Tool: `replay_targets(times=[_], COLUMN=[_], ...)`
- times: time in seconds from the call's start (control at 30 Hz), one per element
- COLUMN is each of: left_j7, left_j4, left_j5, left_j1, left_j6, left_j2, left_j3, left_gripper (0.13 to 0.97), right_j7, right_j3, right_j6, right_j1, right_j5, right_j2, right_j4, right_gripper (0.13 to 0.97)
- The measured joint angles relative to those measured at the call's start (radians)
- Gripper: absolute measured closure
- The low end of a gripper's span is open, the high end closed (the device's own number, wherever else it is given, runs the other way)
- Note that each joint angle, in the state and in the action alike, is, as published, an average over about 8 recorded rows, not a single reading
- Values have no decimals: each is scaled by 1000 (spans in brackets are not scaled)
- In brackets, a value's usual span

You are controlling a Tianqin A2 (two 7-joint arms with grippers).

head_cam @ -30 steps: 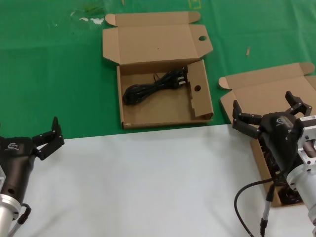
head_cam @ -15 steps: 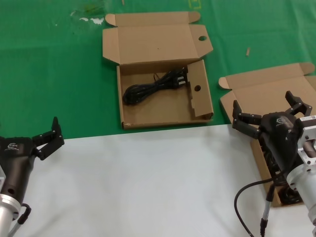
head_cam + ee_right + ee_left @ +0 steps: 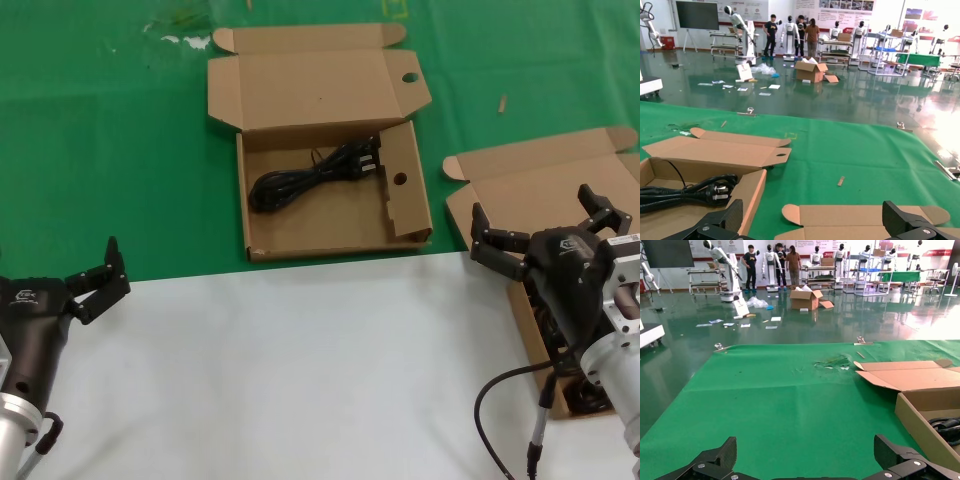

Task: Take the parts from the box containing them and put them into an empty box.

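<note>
No shift since the 2 earlier head frames: both arms and both boxes sit as before.

Right gripper (image 3: 548,228) spread wide, holding nothing, touching nothing; poised above the near left part of the plain-lidded box (image 3: 560,185) at the right edge of the green cloth (image 3: 110,150). Arm body blocks most of that box's interior; dark contents glimpsed under the arm (image 3: 590,398), not identifiable. Fingertips (image 3: 720,222) far apart at the frame's lower edge in the right wrist view.

Left gripper (image 3: 98,280) also released, empty, parked low at the left over the edge where the white sheet (image 3: 290,370) meets the green cloth. 2 fingertips (image 3: 715,462) well apart in the left wrist view.

1 black power cord (image 3: 310,175) lying flat inside the round-holed box (image 3: 330,235), in its far half, clear of both grippers. Long axis diagonal: looped end toward the left wall and nearer the robot, plug end toward the far right, close to the holed side flap (image 3: 400,185). Lid (image 3: 310,85) folded back flat on the cloth, 1 round hole in its tab. Plug prongs visible in the right wrist view (image 3: 715,192).
</note>
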Motion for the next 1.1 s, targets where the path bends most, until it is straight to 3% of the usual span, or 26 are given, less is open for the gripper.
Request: replay_targets(times=[1.1], left_j7=[0], left_j4=[0], left_j5=[0], left_j1=[0], left_j6=[0], left_j2=[0], left_j3=[0], left_gripper=[132], right_j7=[0], right_j3=[0], right_j6=[0], right_j1=[0], right_j5=[0], right_j2=[0], right_j4=[0], right_gripper=[129])
